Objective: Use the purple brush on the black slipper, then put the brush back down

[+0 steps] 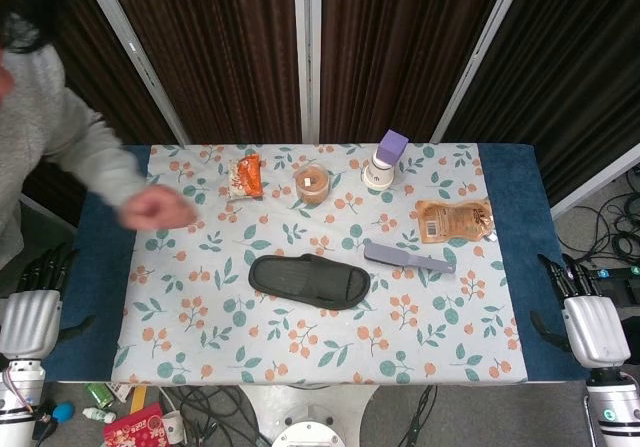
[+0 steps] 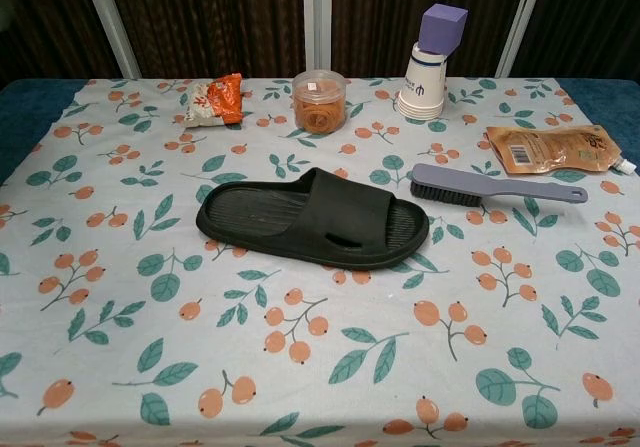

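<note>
I see the tablecloth [image 1: 200, 337] with the black slipper [image 2: 312, 217] at its centre, the purple brush [image 2: 495, 185] just beside its right end. A person's arm [image 1: 95, 162] reaches over the far left. Behind sit a pouch [image 2: 550, 148], cups [image 2: 425, 82], tub [image 2: 319, 100], packet [image 2: 216, 99]. My left hand [image 1: 30, 312] and right hand [image 1: 590, 322] rest off the table's edges, fingers loosely apart, holding nothing.

So the black slipper [image 1: 309, 280] is lying flat, sole down, pretty much in the middle of the table, lengthwise left to right with the open-toe strap toward the right end. The purple brush [image 1: 408, 258] sits just off to its right and a bit further back, bristles down, dark bristle head nearest the slipper, thin handle pointing away. They're close but not touching.
</note>
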{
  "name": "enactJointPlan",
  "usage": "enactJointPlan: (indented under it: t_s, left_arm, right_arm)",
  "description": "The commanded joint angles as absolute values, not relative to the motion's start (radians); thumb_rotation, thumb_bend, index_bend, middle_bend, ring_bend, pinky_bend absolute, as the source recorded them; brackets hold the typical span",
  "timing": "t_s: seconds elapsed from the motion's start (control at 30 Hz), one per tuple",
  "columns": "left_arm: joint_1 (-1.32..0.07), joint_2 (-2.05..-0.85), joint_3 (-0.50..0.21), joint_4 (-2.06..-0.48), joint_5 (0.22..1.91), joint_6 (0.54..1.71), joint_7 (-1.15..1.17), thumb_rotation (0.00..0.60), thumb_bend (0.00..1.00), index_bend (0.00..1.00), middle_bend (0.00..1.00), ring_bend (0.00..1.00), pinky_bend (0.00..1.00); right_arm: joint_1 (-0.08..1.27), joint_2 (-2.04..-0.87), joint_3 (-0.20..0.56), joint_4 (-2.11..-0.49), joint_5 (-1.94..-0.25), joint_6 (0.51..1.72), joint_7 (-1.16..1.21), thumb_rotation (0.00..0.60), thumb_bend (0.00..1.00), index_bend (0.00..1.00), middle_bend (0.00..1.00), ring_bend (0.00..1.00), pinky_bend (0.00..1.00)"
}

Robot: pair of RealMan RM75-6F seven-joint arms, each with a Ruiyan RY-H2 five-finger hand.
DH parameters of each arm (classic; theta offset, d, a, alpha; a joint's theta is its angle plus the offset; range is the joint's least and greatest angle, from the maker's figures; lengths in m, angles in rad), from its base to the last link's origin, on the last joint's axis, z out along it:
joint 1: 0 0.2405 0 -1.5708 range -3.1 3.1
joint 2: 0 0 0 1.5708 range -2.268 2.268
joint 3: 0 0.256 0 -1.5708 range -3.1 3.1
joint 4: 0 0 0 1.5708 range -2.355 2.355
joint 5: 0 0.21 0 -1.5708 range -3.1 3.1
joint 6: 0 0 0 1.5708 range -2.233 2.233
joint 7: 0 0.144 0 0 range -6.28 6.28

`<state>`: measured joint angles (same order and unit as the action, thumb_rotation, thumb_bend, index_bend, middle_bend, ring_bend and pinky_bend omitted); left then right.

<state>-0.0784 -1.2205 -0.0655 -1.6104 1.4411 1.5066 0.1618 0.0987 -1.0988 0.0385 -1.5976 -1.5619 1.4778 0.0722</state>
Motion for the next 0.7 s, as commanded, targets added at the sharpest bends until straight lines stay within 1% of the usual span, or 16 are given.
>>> enactJointPlan:
  t_s: [0.03,0.27,0.4,0.5,0.57,0.63,0.67,0.7]
  left_arm:
    - [-0.082,-1.221,-0.067,-1.613,1.437,1.499,0.167,0.600,0.11,0.11,0.12,0.05,0.12]
    - [-0.081,-1.224,-0.064,-1.611,1.433,1.496,0.166,0.600,0.11,0.11,0.12,0.05,0.12]
    - [-0.083,-1.225,-0.068,-1.614,1.431,1.494,0.166,0.600,0.11,0.11,0.12,0.05,0.12]
    - [-0.085,-1.225,-0.069,-1.612,1.432,1.493,0.164,0.600,0.11,0.11,0.12,0.05,0.12]
    - [-0.085,-1.226,-0.069,-1.608,1.433,1.494,0.160,0.600,0.11,0.11,0.12,0.05,0.12]
    - [-0.085,-1.227,-0.068,-1.605,1.434,1.494,0.156,0.600,0.11,0.11,0.12,0.05,0.12]
    - [-0.084,-1.228,-0.067,-1.603,1.435,1.494,0.154,0.600,0.11,0.11,0.12,0.05,0.12]
    - [-0.084,-1.229,-0.066,-1.601,1.435,1.493,0.152,0.600,0.11,0.11,0.12,0.05,0.12]
  right_arm:
    - [0.100,-1.099,0.038,-1.599,-1.561,1.475,0.070,0.600,0.25,0.00,0.16,0.02,0.11]
    - [0.110,-1.097,0.040,-1.602,-1.561,1.459,0.071,0.600,0.25,0.00,0.16,0.02,0.11]
    - [0.142,-1.094,0.054,-1.609,-1.551,1.414,0.053,0.600,0.24,0.00,0.16,0.03,0.11]
    - [0.198,-1.098,0.081,-1.618,-1.512,1.331,0.021,0.600,0.18,0.00,0.19,0.07,0.12]
    - [0.254,-1.104,0.103,-1.623,-1.461,1.233,-0.010,0.600,0.14,0.00,0.20,0.08,0.13]
    - [0.304,-1.119,0.123,-1.622,-1.406,1.142,-0.031,0.600,0.07,0.00,0.21,0.10,0.14]
    - [0.342,-1.134,0.136,-1.614,-1.370,1.079,-0.039,0.600,0.05,0.01,0.22,0.11,0.15]
    - [0.368,-1.147,0.146,-1.604,-1.342,1.034,-0.041,0.600,0.04,0.02,0.23,0.11,0.16]
